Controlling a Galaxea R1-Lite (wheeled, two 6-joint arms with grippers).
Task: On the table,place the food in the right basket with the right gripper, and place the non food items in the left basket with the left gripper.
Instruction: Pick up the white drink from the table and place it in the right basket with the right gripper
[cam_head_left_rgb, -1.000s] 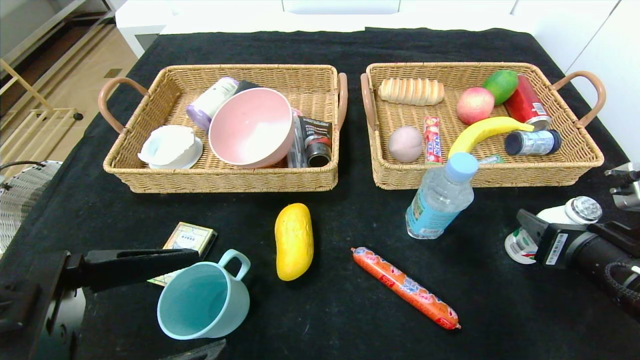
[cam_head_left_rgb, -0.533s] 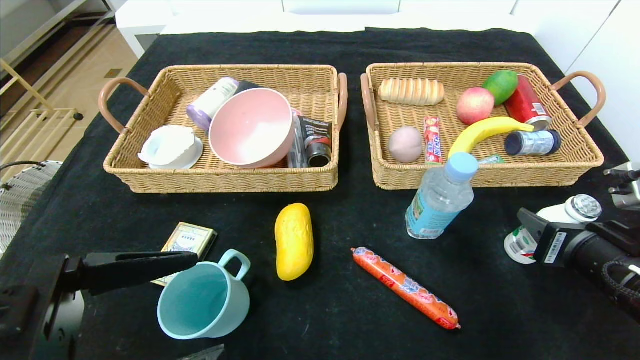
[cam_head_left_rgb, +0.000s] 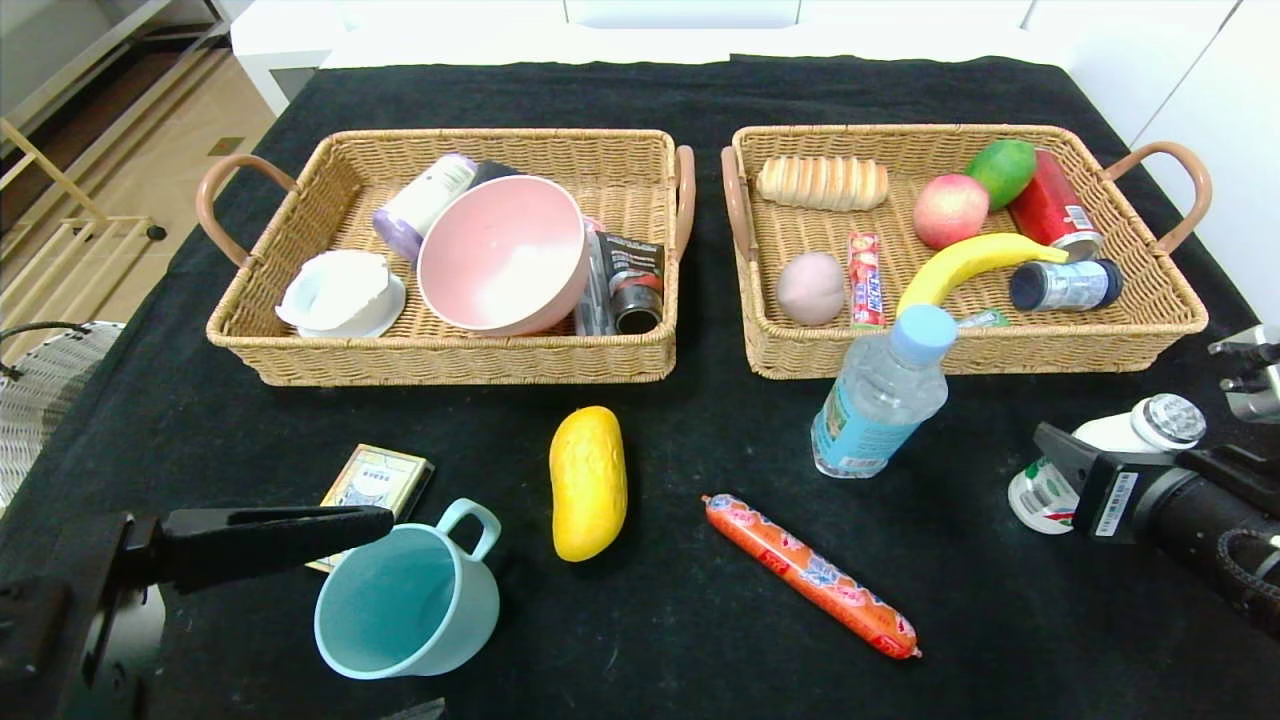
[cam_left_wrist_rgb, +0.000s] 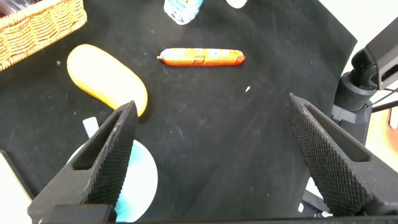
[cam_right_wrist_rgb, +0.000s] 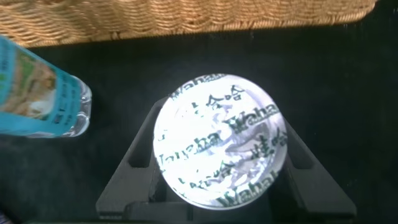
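My right gripper (cam_head_left_rgb: 1075, 462) is shut on the white bottle (cam_head_left_rgb: 1112, 433), which leans over at the table's right edge. In the right wrist view its silver cap (cam_right_wrist_rgb: 221, 140) fills the space between the jaws of the right gripper (cam_right_wrist_rgb: 222, 134). The water bottle (cam_head_left_rgb: 880, 395) stands in front of the right basket (cam_head_left_rgb: 1050, 350). The sausage (cam_head_left_rgb: 810, 577) and yellow fruit (cam_head_left_rgb: 588, 482) lie mid-table. My left gripper (cam_head_left_rgb: 415, 612) hangs open over the teal mug (cam_head_left_rgb: 405, 600), one finger above the cream card box (cam_head_left_rgb: 378, 478). From the left wrist, the left gripper (cam_left_wrist_rgb: 211, 102) has part of the teal mug and black cloth between its jaws.
The left basket (cam_head_left_rgb: 440, 360) holds a pink bowl (cam_head_left_rgb: 502, 252), a white dish and some containers. In the right basket lie bread, an apple, a banana, a can and other food. Black cloth runs between the loose items and the baskets.
The right gripper's jaws have closed in on the white bottle, which shifted slightly. The left gripper has sunk a little toward the near edge, still open.
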